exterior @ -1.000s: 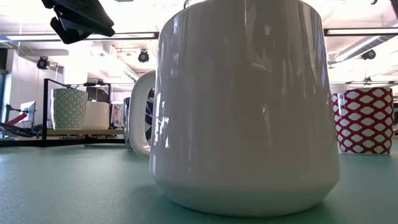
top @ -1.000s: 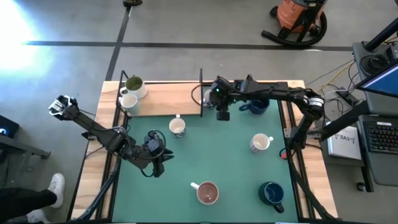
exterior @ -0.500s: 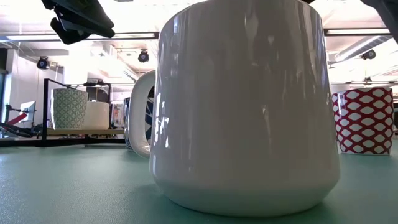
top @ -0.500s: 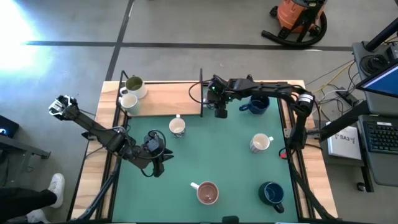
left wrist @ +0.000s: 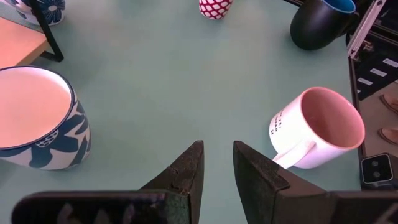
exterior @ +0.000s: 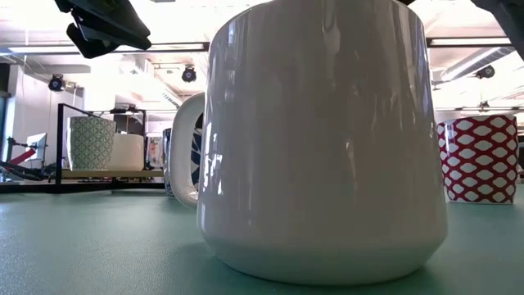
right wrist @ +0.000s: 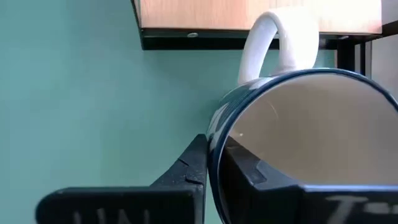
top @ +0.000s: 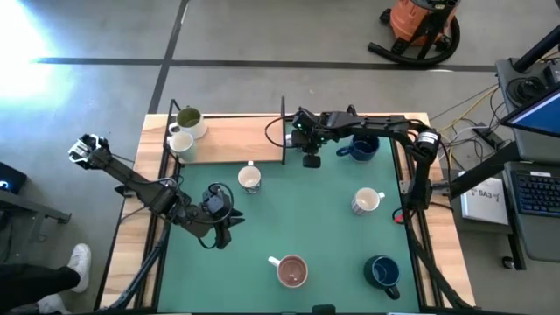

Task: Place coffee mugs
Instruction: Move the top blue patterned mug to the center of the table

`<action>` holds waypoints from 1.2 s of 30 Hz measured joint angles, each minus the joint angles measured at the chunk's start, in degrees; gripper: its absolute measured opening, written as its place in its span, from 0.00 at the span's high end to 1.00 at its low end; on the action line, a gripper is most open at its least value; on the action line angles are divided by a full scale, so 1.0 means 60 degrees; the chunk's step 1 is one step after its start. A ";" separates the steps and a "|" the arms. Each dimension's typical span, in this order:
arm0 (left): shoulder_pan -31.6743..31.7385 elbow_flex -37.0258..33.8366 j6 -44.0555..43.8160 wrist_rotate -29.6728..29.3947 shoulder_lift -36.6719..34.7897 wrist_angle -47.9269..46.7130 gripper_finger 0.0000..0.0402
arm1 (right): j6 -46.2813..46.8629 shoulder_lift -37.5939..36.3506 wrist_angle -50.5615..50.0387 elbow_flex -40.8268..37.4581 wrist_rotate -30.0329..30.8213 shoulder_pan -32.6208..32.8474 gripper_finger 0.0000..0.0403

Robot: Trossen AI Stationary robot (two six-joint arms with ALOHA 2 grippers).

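Two dark, thin arms are showing. The left arm (top: 140, 185) is black with a pale end. The right arm (top: 385, 127) is black, carrying a small green light.

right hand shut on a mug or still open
Shut on the mug. In the right wrist view the right hand pinches the blue-rimmed mug by its rim, one finger outside the wall, one inside.
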 joint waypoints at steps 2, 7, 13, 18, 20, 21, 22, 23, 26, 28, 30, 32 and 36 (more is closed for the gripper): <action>0.0000 0.0000 0.0000 0.0000 0.0000 0.0000 0.83 | 0.0023 -0.0038 -0.0162 0.0000 0.0012 0.0012 0.96; 0.0000 0.0000 0.0000 0.0000 0.0002 0.0004 0.83 | 0.0455 -0.0233 -0.0822 0.0000 0.0038 0.0151 0.95; 0.0000 0.0000 0.0004 0.0000 0.0000 0.0004 0.83 | 0.1295 -0.0559 -0.1550 0.0000 -0.0262 0.0920 0.95; 0.0000 0.0000 0.0004 0.0000 0.0004 0.0004 0.83 | 0.2233 -0.0660 -0.1496 0.0000 -0.0594 0.2102 0.95; 0.0002 0.0000 0.0004 0.0000 0.0003 0.0004 0.83 | 0.2658 -0.0660 -0.1525 0.0010 -0.0612 0.2592 0.95; 0.0000 0.0000 0.0001 0.0000 0.0004 0.0007 0.83 | 0.2836 -0.0660 -0.1538 0.0034 -0.0586 0.2830 0.95; 0.0001 0.0000 0.0003 0.0004 0.0004 0.0004 0.83 | 0.2977 -0.0660 -0.1524 0.0074 -0.0574 0.3055 0.95; 0.0000 0.0000 0.0002 0.0004 0.0004 0.0004 0.83 | 0.3055 -0.0660 -0.1465 0.0127 -0.0570 0.3270 0.95; 0.0000 0.0000 0.0004 0.0007 0.0004 0.0004 0.83 | 0.3287 -0.0660 -0.1364 0.0268 -0.0454 0.3787 0.96; 0.0002 0.0000 0.0004 0.0010 0.0001 0.0004 0.83 | 0.3404 -0.0660 -0.1209 0.0277 -0.0397 0.4002 0.96; 0.0002 0.0000 0.0004 0.0011 0.0004 -0.0002 0.83 | 0.3543 -0.0656 -0.0928 0.0277 -0.0347 0.4082 0.96; 0.0003 0.0000 0.0004 0.0011 0.0002 -0.0037 0.83 | 0.3658 -0.0638 -0.0711 0.0280 -0.0276 0.4087 0.96; 0.0000 0.0000 0.0004 0.0015 0.0004 -0.0182 0.83 | 0.3734 -0.0609 -0.0364 0.0266 0.0069 0.4087 0.95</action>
